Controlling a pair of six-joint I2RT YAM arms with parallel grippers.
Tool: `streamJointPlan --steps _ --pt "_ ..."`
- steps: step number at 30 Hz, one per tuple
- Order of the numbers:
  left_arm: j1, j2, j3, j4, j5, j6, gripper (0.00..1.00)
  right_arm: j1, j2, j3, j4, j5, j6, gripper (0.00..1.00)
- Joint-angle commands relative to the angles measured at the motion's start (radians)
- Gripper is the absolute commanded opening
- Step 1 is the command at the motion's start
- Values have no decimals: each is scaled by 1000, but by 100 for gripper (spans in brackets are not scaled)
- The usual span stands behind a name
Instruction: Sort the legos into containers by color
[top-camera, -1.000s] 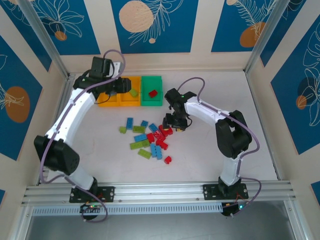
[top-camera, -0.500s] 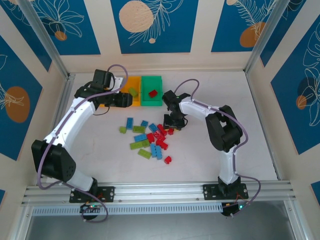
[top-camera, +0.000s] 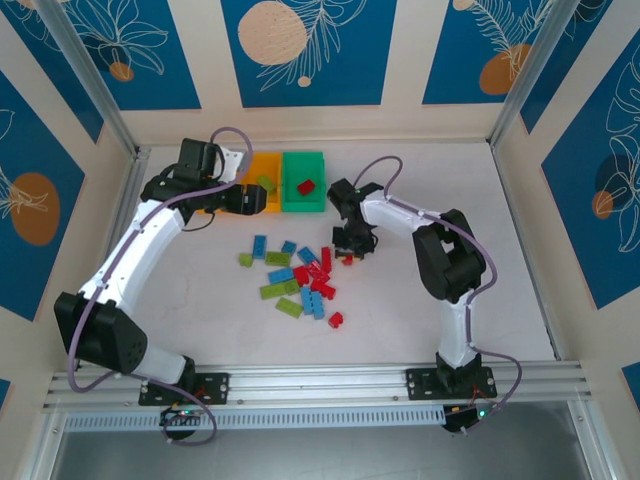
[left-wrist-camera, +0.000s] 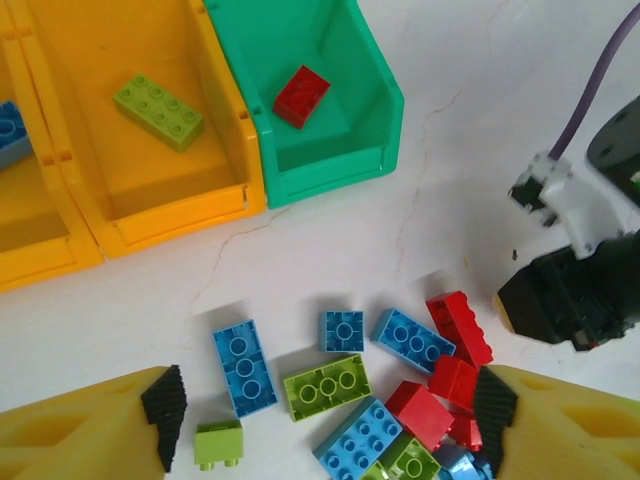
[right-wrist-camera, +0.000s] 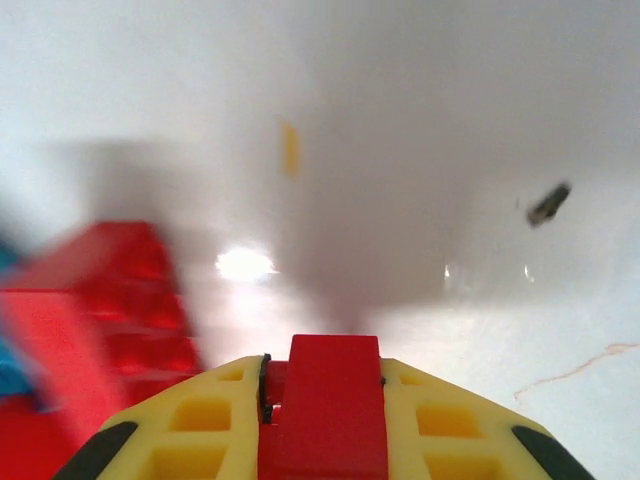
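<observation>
Loose legos (top-camera: 300, 280) in red, blue and light green lie heaped mid-table. Three containers stand at the back: a green bin (left-wrist-camera: 330, 165) with a red lego (left-wrist-camera: 302, 96) in it, an orange bin (left-wrist-camera: 170, 205) with a green lego (left-wrist-camera: 158, 111), and another orange bin (left-wrist-camera: 30, 255) with a blue lego (left-wrist-camera: 8, 130). My left gripper (left-wrist-camera: 330, 430) hangs open above the heap's left part, near the bins (top-camera: 252, 199), nothing between its fingers. My right gripper (right-wrist-camera: 322, 400) is shut on a red lego (right-wrist-camera: 330, 390) just above the table at the heap's right edge (top-camera: 350, 245).
Under the left gripper lie a blue lego (left-wrist-camera: 244, 366), a green one (left-wrist-camera: 327, 385) and several red ones (left-wrist-camera: 460, 325). The right gripper's black body (left-wrist-camera: 575, 300) sits close to the heap's right. Cage posts and walls ring the white table (top-camera: 480, 250).
The left gripper came away from over the orange bins toward the heap and opened. The right gripper closed on a red lego at the heap's right edge.
</observation>
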Motion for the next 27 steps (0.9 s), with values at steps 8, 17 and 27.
streamJointPlan --steps 8,17,27 --pt "3 -98 -77 40 -6 -79 85 12 169 548 147 72 -28 17" --pt "3 -72 -146 -100 -205 -218 84 -20 628 1220 -4 80 -62 23" --pt "3 18 -258 -88 -168 -296 83 -20 540 1202 16 -80 -103 46"
